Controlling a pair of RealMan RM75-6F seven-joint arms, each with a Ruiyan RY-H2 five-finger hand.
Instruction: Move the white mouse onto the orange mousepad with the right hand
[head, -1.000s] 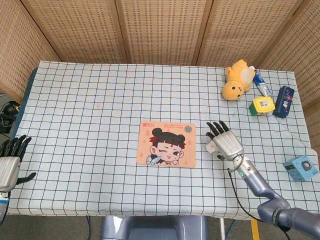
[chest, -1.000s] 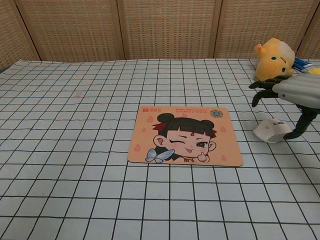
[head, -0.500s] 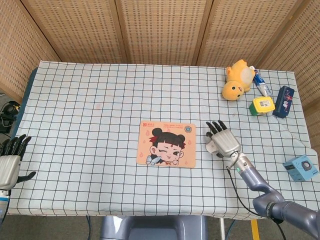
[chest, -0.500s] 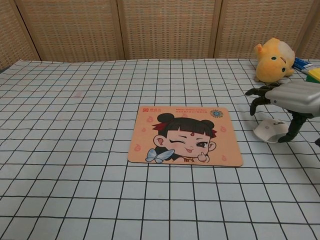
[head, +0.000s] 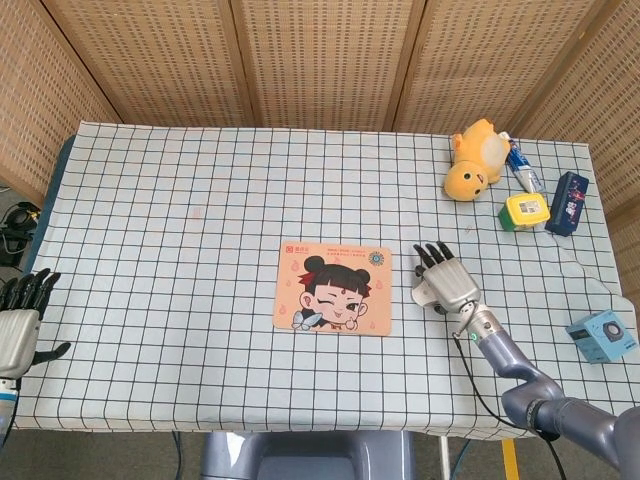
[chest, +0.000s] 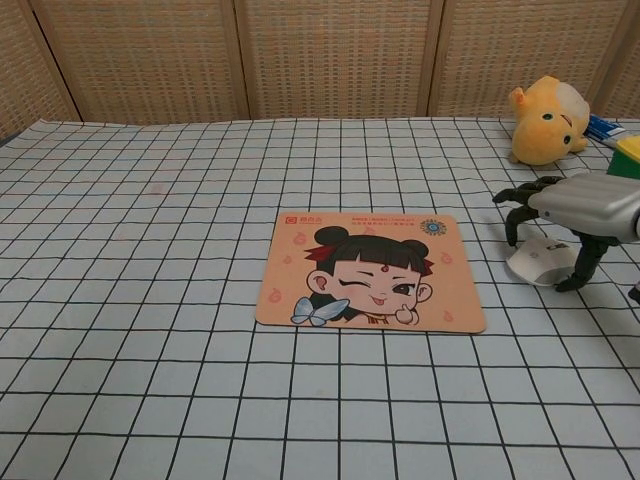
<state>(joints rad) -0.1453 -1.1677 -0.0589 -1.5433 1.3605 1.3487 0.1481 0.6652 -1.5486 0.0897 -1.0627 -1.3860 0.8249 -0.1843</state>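
The orange mousepad (head: 333, 288) with a cartoon girl lies flat at the table's middle (chest: 370, 270). The white mouse (chest: 540, 262) sits on the cloth just right of the pad. In the head view only its left edge (head: 421, 293) shows from under my hand. My right hand (head: 447, 285) arches low over the mouse (chest: 580, 200), its fingers curled down on the left side and its thumb down on the right. The mouse still rests on the table. My left hand (head: 18, 322) hangs past the table's left front corner, fingers apart, holding nothing.
A yellow plush toy (head: 472, 160) lies at the back right, with a tube (head: 522, 165), a yellow-green box (head: 525, 211) and a dark blue box (head: 567, 203) beside it. A light blue box (head: 601, 336) sits near the right edge.
My right hand has sunk lower over the mouse, its fingers and thumb coming down closer around it. The mouse, the pad and my left hand have stayed put.
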